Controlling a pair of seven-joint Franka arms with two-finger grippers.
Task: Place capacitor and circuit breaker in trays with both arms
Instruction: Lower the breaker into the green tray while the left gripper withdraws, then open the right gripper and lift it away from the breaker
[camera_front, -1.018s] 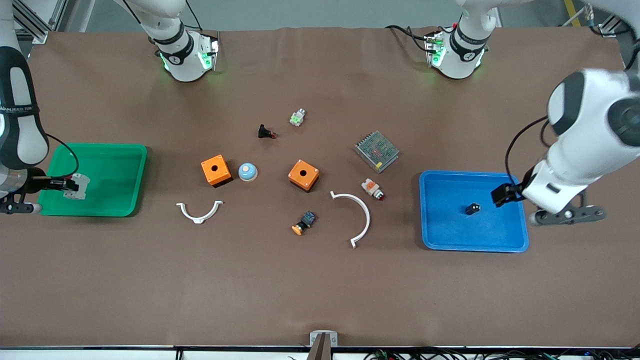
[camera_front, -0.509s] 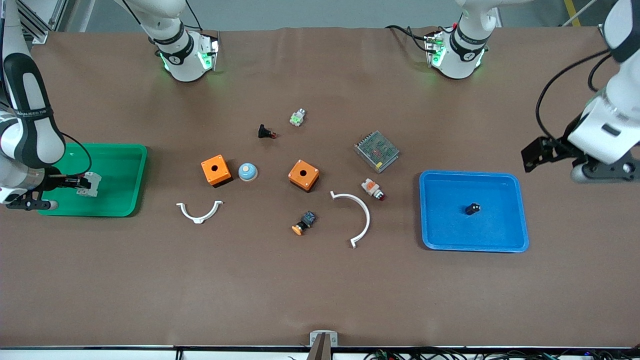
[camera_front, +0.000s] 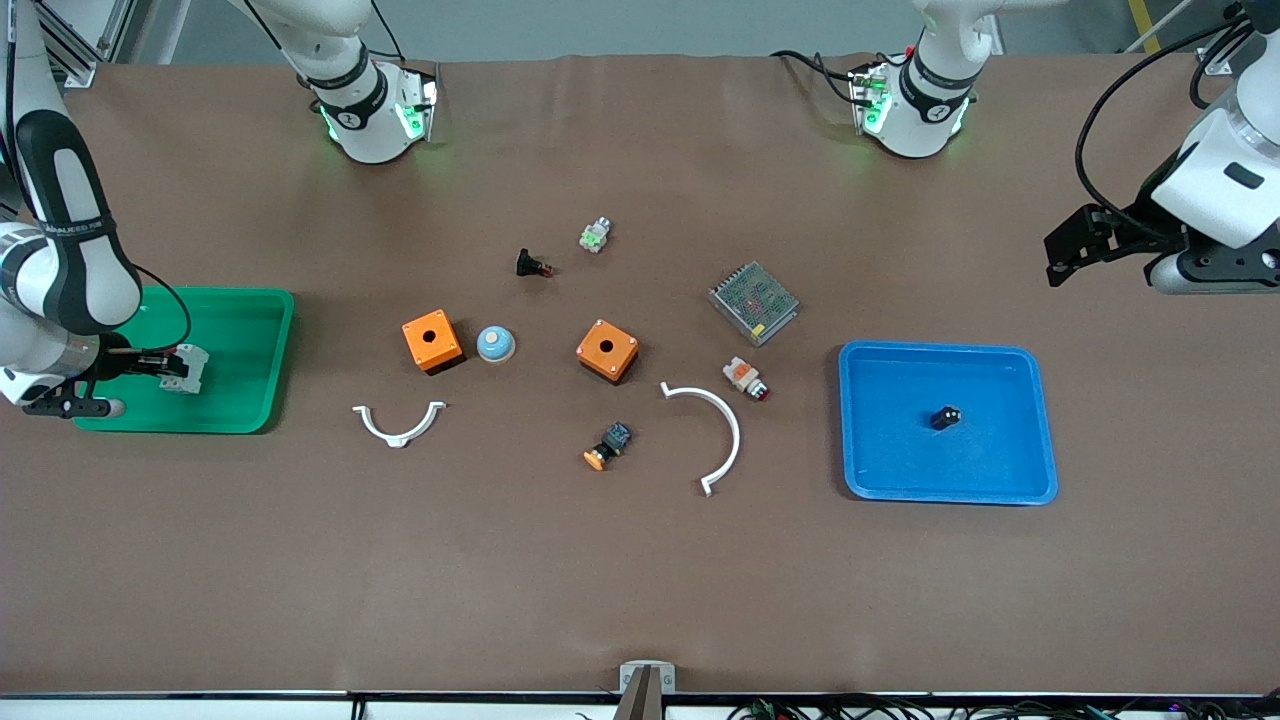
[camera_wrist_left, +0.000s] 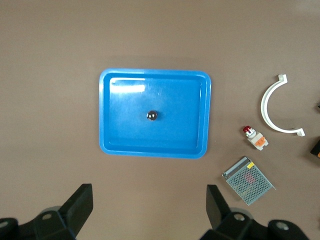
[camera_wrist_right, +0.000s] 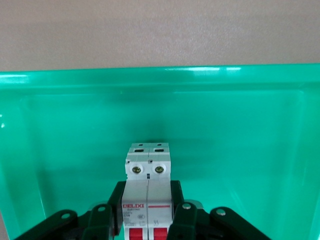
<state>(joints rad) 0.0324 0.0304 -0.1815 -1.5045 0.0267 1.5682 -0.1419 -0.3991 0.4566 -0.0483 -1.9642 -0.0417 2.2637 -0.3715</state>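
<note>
With the capacitor (camera_front: 944, 417) lying in the blue tray (camera_front: 1040, 430) and the released left tool (camera_front: 1068, 246) waiting over bare counter (camera_front: 640, 580) beside it, the right tool (camera_front: 168, 364), clenched on the circuit breaker (camera_front: 190, 367) low inside the green tray (camera_front: 262, 392), should lower gently, then let go.

Left gripper (camera_front: 1062, 245) withdrawn from blue tray (camera_front: 1040, 420); right gripper (camera_front: 165, 364) carried circuit breaker (camera_front: 190, 367) farther into green tray (camera_front: 265, 350).

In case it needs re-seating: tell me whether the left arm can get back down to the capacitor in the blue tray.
Probably yes. The capacitor lies alone in the blue tray, nothing over it. The left gripper hangs open over bare table beside the tray, unburdened.
</note>
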